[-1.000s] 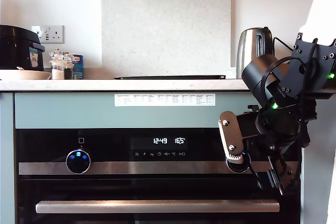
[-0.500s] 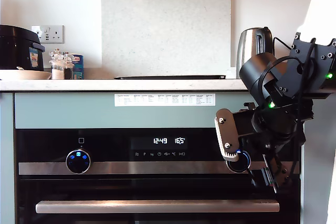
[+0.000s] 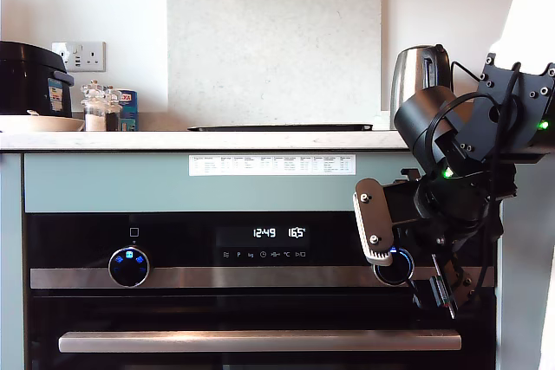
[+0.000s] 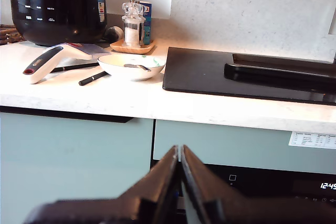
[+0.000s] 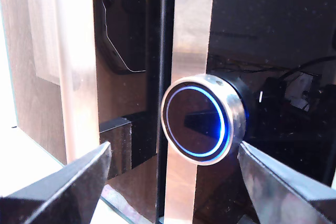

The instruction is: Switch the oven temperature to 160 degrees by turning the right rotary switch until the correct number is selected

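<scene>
The oven fills the lower exterior view with its black glass front and steel strip. The right rotary switch glows blue at the exterior view's right, partly behind my second gripper. In the second wrist view the right rotary switch sits between the open fingers of my second gripper, with a gap on each side. The number reads 165°, beside the clock. My first gripper is shut on nothing, facing the worktop; it does not show in the exterior view.
A second knob with blue icons sits at the exterior view's left. The long bar handle runs below the strip. On the worktop stand a black cooker, a bowl, a hob and a kettle.
My second gripper has turned and shifted slightly up and toward the exterior view's left, baring more of the blue ring. The number still reads 165°.
</scene>
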